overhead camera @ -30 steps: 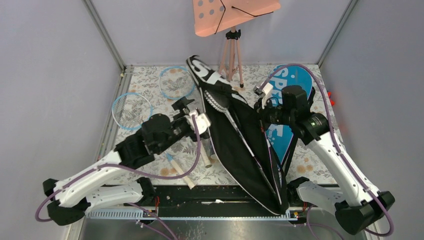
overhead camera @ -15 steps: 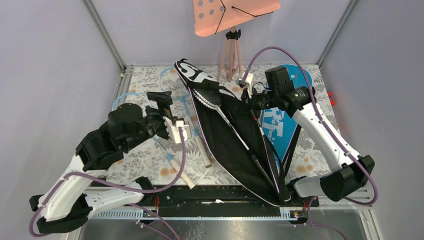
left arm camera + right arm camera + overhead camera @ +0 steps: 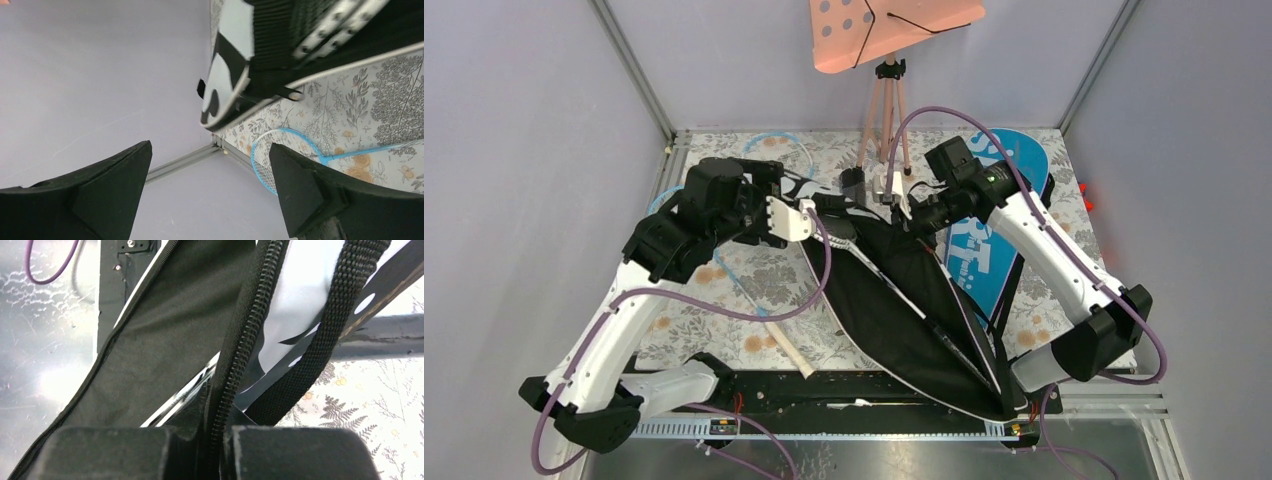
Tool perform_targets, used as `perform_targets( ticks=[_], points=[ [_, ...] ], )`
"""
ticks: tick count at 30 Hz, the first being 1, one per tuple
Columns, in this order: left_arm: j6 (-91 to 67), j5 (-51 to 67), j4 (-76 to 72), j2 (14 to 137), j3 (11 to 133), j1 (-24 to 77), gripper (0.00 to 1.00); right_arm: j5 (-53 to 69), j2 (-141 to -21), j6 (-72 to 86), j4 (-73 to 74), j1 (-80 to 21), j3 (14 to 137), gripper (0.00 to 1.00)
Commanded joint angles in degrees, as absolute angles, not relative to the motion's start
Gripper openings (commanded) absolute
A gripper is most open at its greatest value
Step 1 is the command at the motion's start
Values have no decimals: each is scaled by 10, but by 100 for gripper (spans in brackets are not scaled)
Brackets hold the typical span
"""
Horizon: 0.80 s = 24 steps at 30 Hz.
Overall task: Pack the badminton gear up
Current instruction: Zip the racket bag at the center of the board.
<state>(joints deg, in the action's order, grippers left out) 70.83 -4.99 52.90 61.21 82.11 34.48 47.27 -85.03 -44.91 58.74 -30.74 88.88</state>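
The black SPORT bag (image 3: 894, 300) lies unzipped down the middle of the table with a racket (image 3: 904, 295) lying inside it. My right gripper (image 3: 902, 212) is shut on the bag's zipper edge (image 3: 245, 340) near its far end; in the right wrist view (image 3: 220, 440) the zipper runs between the closed fingers, with a woven strap (image 3: 330, 330) beside it. My left gripper (image 3: 762, 172) is open and empty at the back left, above a light-blue racket hoop (image 3: 280, 155). In the left wrist view (image 3: 210, 170) the bag's end (image 3: 280, 50) hangs above the fingers. A blue bag (image 3: 984, 250) lies under the right arm.
A pink perforated board (image 3: 894, 30) on a tripod (image 3: 884, 110) stands at the back centre. A white racket handle (image 3: 786, 350) lies on the floral cloth near the left arm. Grey walls close in the left, back and right sides.
The left arm swung away from the bag toward the back left, staying open. The right gripper dragged the bag's far end leftward, and that end has folded down.
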Motion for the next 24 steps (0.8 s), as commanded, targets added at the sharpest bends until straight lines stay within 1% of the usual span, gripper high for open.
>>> perform_targets(
  ticks=[1,5,8,12,15,19,21,22,23,24],
  points=[
    [757,24,519,632,838,293,99,526,-843,-520,596,-318,934,0],
    [781,87,550,650,815,235,97,529,-857,-527,607,-318,954,0],
    [804,111,550,661,788,205,97,552,-873,-592,675,-322,978,0],
    [807,121,545,698,791,198,94,545,-895,-706,773,-346,999,0],
    [821,137,546,717,799,198,92,528,-912,-733,804,-367,1009,0],
    [855,167,547,715,780,197,89,534,-924,-751,817,-374,1017,0],
    [868,178,548,710,768,197,82,536,-924,-743,805,-374,1020,0],
    [875,181,551,708,762,197,72,535,-924,-731,791,-374,1022,0],
    [882,182,555,703,756,197,67,532,-923,-711,772,-374,1021,0],
    [888,183,561,700,750,197,55,527,-921,-685,745,-374,1019,0]
  ],
)
